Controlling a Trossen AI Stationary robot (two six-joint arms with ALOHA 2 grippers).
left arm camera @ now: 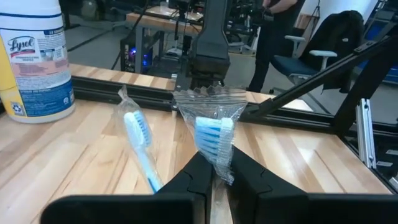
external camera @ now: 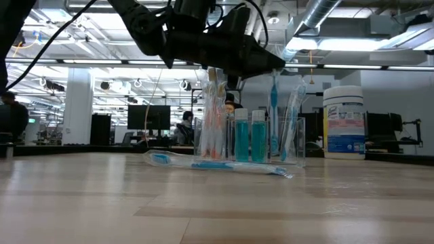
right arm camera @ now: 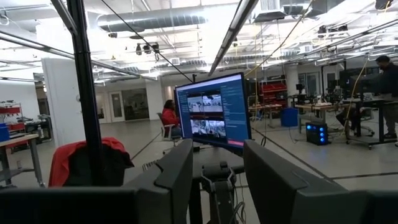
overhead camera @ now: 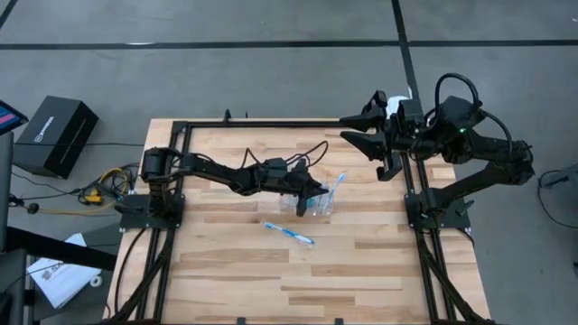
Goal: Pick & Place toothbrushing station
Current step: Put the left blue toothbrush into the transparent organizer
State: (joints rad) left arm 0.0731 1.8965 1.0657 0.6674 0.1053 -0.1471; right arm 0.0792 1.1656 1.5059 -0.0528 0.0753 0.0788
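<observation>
Toothbrushing station point(external camera: 251, 139) upright, long axis crosswise

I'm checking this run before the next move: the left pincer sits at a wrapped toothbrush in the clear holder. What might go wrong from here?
1. The left pincer is around a toothbrush in its crinkly wrapper, which may slip out.
2. Lifting could drag or tip the light toothbrushing station, since other brushes stand in it.
3. A loose toothbrush lies beside the holder and could be knocked. The right pincer waits open, clear of the table.
</observation>
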